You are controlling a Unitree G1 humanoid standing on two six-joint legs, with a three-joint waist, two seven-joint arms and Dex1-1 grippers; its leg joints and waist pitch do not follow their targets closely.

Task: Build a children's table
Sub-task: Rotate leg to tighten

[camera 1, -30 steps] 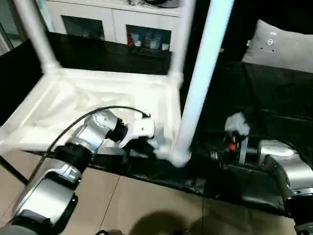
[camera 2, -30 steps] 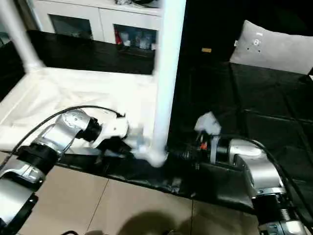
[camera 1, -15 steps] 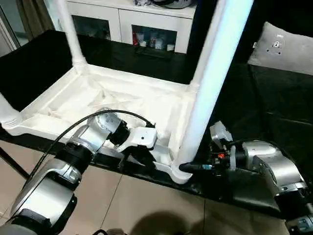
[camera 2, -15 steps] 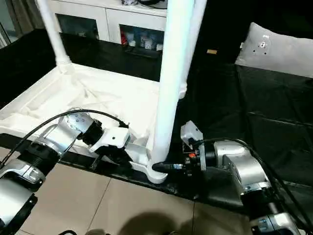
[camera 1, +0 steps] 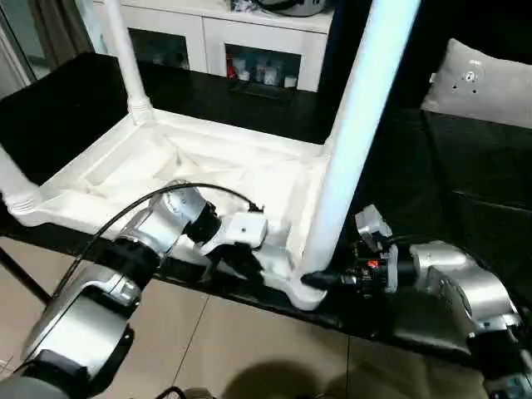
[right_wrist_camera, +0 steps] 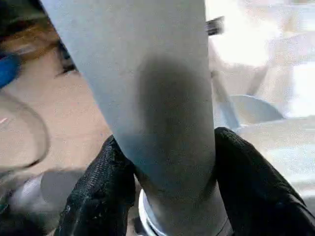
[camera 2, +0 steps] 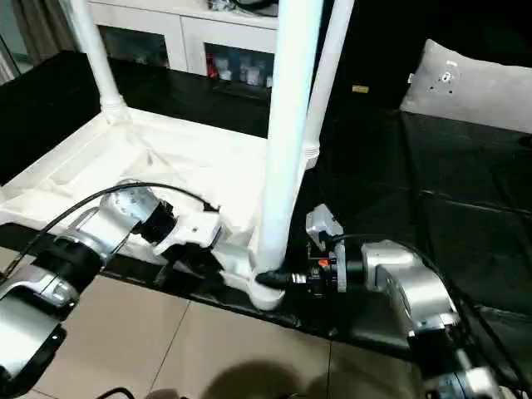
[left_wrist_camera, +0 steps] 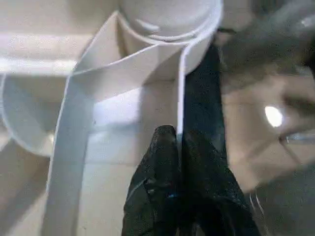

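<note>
The children's table lies upside down: its white top (camera 1: pixel 125 166) rests on a black surface with the ribbed underside facing up. White legs stand in its corner sockets. The nearest leg (camera 1: pixel 349 150) rises from the front right corner. My left gripper (camera 1: pixel 237 264) is shut on the thin front rim (left_wrist_camera: pixel 179 113) of the top, just beside that corner. My right gripper (camera 1: pixel 320 278) reaches in from the right at the base of the nearest leg. Its black fingers (right_wrist_camera: pixel 98 187) press against both sides of the leg (right_wrist_camera: pixel 162 98), just above the socket.
A white cabinet with glass doors (camera 1: pixel 249 50) stands behind the black surface (camera 1: pixel 449 191). A grey-white pillow (camera 1: pixel 482 83) lies at the back right. Other legs rise at the far left (camera 1: pixel 129 58) and far right (camera 2: pixel 328 75) corners. Tiled floor (camera 1: pixel 249 341) lies below the front edge.
My right gripper has moved left to the base of the nearest leg and closed its fingers around it. The left gripper has kept its hold on the rim. The camera view has shifted.
</note>
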